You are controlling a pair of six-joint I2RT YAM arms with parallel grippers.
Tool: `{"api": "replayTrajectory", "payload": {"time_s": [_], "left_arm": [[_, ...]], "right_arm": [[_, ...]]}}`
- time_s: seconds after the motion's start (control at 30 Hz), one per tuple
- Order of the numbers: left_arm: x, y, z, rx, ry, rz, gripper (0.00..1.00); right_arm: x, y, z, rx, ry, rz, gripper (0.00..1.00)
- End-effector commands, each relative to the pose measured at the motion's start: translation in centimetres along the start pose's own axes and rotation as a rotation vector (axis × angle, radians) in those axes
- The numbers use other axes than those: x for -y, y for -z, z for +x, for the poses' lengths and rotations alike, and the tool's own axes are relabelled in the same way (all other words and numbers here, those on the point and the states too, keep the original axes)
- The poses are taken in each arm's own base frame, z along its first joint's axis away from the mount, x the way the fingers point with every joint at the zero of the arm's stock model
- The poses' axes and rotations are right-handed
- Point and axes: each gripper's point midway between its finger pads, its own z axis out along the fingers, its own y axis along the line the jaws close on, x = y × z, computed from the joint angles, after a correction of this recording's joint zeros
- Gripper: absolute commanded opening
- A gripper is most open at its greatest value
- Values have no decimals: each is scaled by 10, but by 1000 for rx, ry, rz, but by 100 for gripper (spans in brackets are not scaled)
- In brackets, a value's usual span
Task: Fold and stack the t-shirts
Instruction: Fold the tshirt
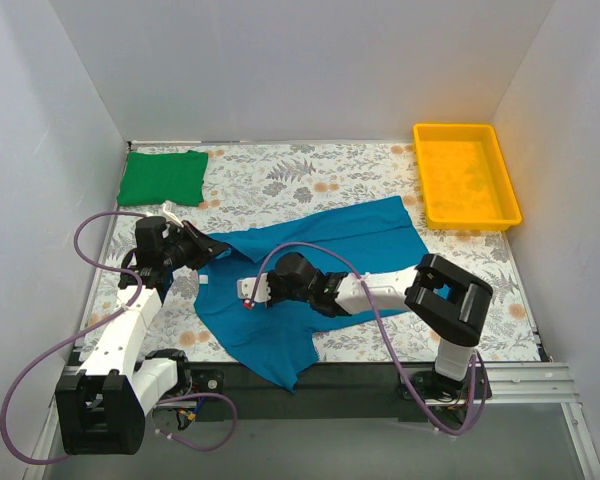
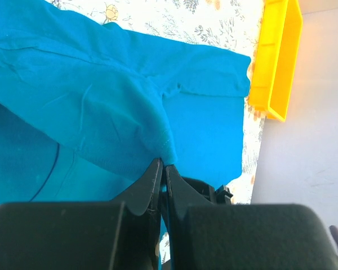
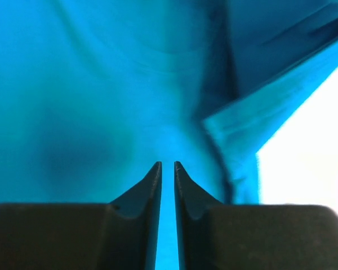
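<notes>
No lettering, brand, number or sign can be read in any view. The teal-blue t-shirt (image 1: 330,240), the green t-shirt (image 1: 163,178) and the yellow tray (image 1: 465,175) show only plain colour. The table cover (image 1: 280,180) carries a floral print with no words on it.
</notes>
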Motion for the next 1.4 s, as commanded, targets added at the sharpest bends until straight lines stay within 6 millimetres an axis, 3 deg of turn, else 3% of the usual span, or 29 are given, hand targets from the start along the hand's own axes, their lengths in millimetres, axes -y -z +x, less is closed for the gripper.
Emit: {"api": "replayTrajectory", "payload": {"time_s": [0.0, 0.07, 0.1, 0.3, 0.47, 0.77, 0.97, 1.37], "left_arm": [[8, 2, -2, 0, -3, 29, 0], [7, 2, -1, -2, -2, 27, 0], [7, 2, -1, -3, -2, 28, 0], [9, 2, -1, -6, -3, 36, 0], [9, 2, 0, -10, 0, 41, 0], [9, 2, 2, -14, 6, 46, 0], [9, 2, 2, -11, 3, 47, 0], [2, -1, 6, -17, 5, 36, 0]], "right_arm": [[48, -6, -13, -30, 193, 229, 18], [45, -13, -11, -46, 248, 250, 16], [44, -16, -21, -21, 267, 269, 15], [32, -33, -36, -9, 341, 320, 14], [52, -44, -47, -30, 342, 440, 10], [49, -66, -35, -70, 372, 504, 12], [55, -62, -31, -81, 368, 552, 12], [67, -12, -15, -95, 334, 648, 10]]}}
